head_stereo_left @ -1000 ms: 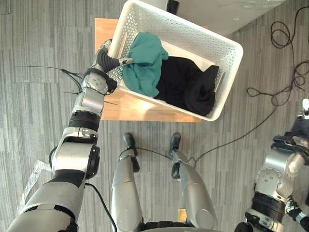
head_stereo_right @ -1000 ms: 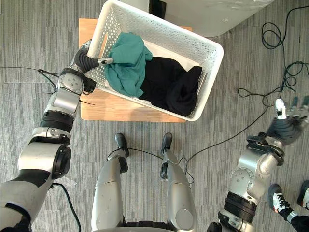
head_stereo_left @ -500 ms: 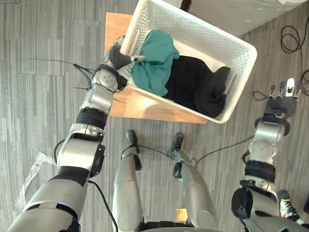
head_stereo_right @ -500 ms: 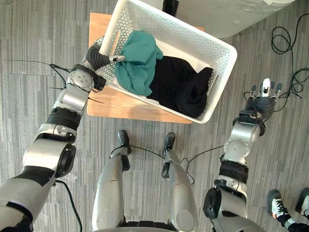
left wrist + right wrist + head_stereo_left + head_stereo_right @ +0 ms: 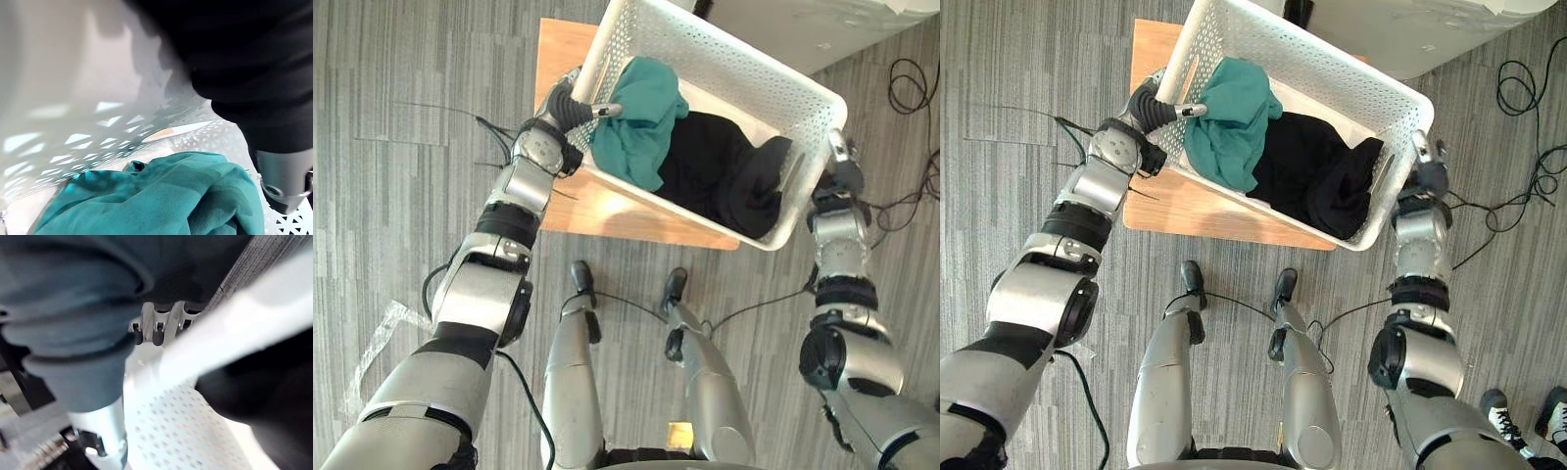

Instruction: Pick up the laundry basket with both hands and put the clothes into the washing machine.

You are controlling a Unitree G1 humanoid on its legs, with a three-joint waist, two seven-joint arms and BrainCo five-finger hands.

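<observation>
The white perforated laundry basket [image 5: 744,83] rests tilted on a low wooden table [image 5: 607,208]. Inside it, a teal garment [image 5: 641,117] lies at the left end and black clothes [image 5: 724,176] at the right. My left hand [image 5: 570,110] grips the basket's left wall, its thumb [image 5: 283,181] hooked inside beside the teal garment [image 5: 146,200]. At the basket's right end, my right hand [image 5: 839,171] is open and pressed close against the wall. The right hand's fingers [image 5: 156,330] reach straight past the rim [image 5: 234,318].
The pale grey washing machine [image 5: 783,24] stands just behind the basket at the top. A person's shoe [image 5: 1498,406] shows at the lower right. A scrap of clear plastic [image 5: 382,343] lies on the floor at the lower left.
My right arm has swung in from the far right and brought its open hand up to the basket's right end. The left hand has kept its hold; the camera has shifted slightly.
</observation>
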